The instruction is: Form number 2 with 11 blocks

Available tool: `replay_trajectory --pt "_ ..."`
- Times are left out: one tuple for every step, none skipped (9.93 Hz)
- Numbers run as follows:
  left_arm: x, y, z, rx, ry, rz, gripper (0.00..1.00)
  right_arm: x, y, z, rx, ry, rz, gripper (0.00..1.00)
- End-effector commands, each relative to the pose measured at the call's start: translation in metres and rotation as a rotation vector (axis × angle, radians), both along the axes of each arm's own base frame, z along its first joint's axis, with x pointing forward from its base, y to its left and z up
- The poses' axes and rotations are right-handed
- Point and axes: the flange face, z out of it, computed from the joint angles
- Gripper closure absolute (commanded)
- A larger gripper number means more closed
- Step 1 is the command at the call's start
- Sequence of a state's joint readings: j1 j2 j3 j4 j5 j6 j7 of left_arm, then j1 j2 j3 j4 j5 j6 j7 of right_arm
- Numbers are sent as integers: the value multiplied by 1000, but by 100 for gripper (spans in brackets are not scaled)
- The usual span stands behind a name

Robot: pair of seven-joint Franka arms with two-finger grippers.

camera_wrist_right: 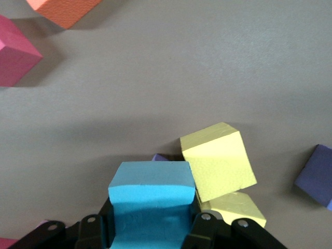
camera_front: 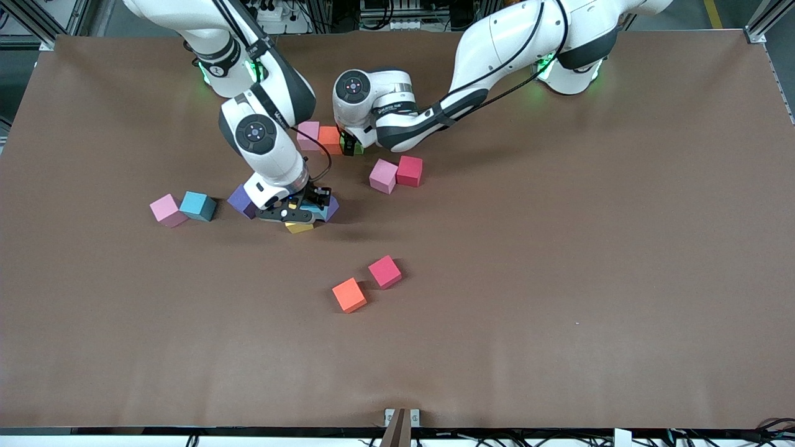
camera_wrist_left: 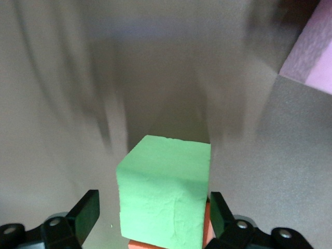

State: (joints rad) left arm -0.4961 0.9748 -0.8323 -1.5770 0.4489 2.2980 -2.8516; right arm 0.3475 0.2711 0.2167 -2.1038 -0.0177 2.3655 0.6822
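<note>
Left tool: your left tool (camera_wrist_left: 155, 223) sits low at the short row near the robots' bases, its fingers (camera_wrist_left: 85, 212) spread on either side of the green block (camera_wrist_left: 163, 194) without pressing it.
Green block: it rests on the surface (camera_front: 559, 279), touching an orange block (camera_front: 329, 139), which touches a pale pink block (camera_front: 308, 135).
Right tool: your right tool (camera_wrist_right: 150, 228) is clamped on a light blue block (camera_wrist_right: 150, 199), over a cluster of loose blocks.
Cluster: two yellow blocks (camera_wrist_right: 218, 161) lean together just beside the held one; a purple block (camera_front: 241, 202) lies toward the right arm's end.
Loose pairs: a pink block (camera_front: 166, 210) touches a second light blue block (camera_front: 199, 206); another pale pink block (camera_front: 383, 176) touches a crimson block (camera_front: 410, 171).
Nearest the front camera: an orange block (camera_front: 349, 295) and a hot-pink block (camera_front: 385, 272), corners nearly meeting.
Number 2: you have only the three-block row begun.
</note>
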Motion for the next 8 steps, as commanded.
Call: replay_trajectory --pt "-12 -2 17 96 -25 255 6 -4 10 12 9 0 -25 100" --pt "-12 -2 20 93 -34 251 6 -5 12 13 11 -1 -23 100" --pt "-11 -2 21 97 -44 246 6 -6 14 17 9 3 -19 100" --pt "-7 -2 23 96 -46 252 6 -7 18 20 3 15 -22 100" --pt "-4 -2 24 100 -47 253 6 -9 24 24 4 17 -32 100" --pt "-4 -2 27 97 -46 254 6 -12 31 26 9 16 -32 100" --pt "2 -2 31 93 -47 263 6 -12 31 26 9 16 -32 100" --pt "4 -2 34 89 -47 265 6 -11 30 26 9 16 -34 100"
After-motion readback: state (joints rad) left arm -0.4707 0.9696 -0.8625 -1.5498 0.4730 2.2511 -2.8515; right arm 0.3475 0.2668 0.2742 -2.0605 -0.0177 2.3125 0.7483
